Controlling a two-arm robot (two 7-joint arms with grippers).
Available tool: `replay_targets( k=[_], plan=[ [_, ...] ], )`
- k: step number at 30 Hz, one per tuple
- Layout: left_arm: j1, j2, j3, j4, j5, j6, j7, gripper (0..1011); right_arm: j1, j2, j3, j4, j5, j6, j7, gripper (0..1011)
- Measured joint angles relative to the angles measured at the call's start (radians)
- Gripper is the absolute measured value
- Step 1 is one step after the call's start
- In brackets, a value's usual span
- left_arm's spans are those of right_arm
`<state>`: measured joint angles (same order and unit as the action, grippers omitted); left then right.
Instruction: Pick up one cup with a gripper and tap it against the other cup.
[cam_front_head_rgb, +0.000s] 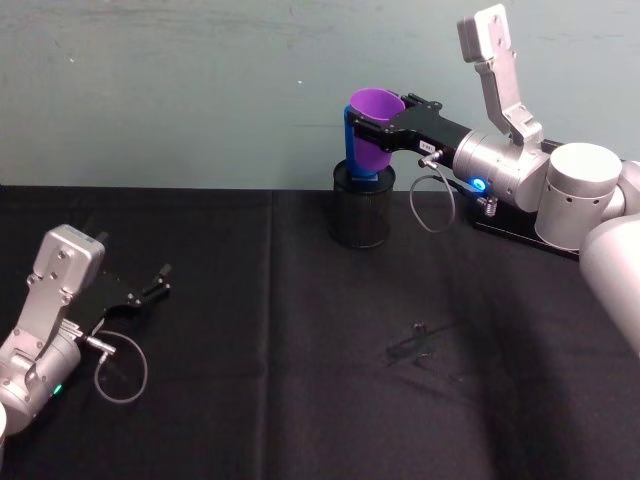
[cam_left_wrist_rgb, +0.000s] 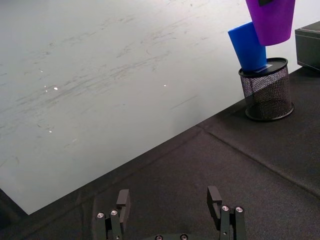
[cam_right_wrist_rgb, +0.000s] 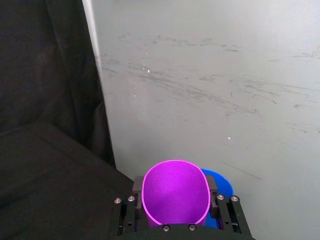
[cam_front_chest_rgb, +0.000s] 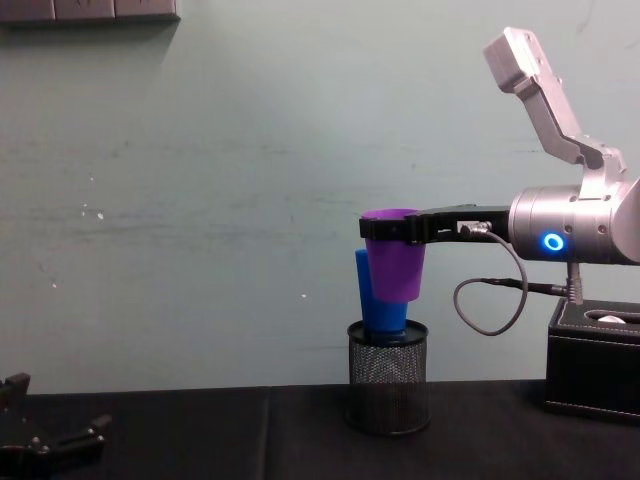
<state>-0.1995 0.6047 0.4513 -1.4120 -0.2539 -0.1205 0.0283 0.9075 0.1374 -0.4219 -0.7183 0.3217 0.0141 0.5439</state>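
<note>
Cups, one purple (cam_front_chest_rgb: 395, 270) (right pincer's (cam_front_chest_rgb: 388, 229)), one blue (cam_front_chest_rgb: 383, 318)

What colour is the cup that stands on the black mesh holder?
The cup is bright blue, clearest in the left wrist view.

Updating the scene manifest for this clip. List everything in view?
purple cup: 1, purple, held in the air beside the blue cup, above the pen holder
blue cup: 1, blue, upright on the pen holder
pen holder: 1, black mesh, far side of the table by the wall
box: 1, black, right of the holder
tablecloth: 1, black, covers the table
right gripper: 1, black, shut on the purple cup
left gripper: 1, black, open, near left
</note>
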Motion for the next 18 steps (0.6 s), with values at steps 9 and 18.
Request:
replay_targets(
  k=[9,18],
  plan=[
    [0.000,0.000,0.000,0.000,0.000,0.000,0.000,1011,0.000,0.000,0.000,0.000,0.000,0.000,0.000,722],
    [0.000,0.000,0.000,0.000,0.000,0.000,0.000,1011,0.000,0.000,0.000,0.000,0.000,0.000,0.000,723]
  ],
)
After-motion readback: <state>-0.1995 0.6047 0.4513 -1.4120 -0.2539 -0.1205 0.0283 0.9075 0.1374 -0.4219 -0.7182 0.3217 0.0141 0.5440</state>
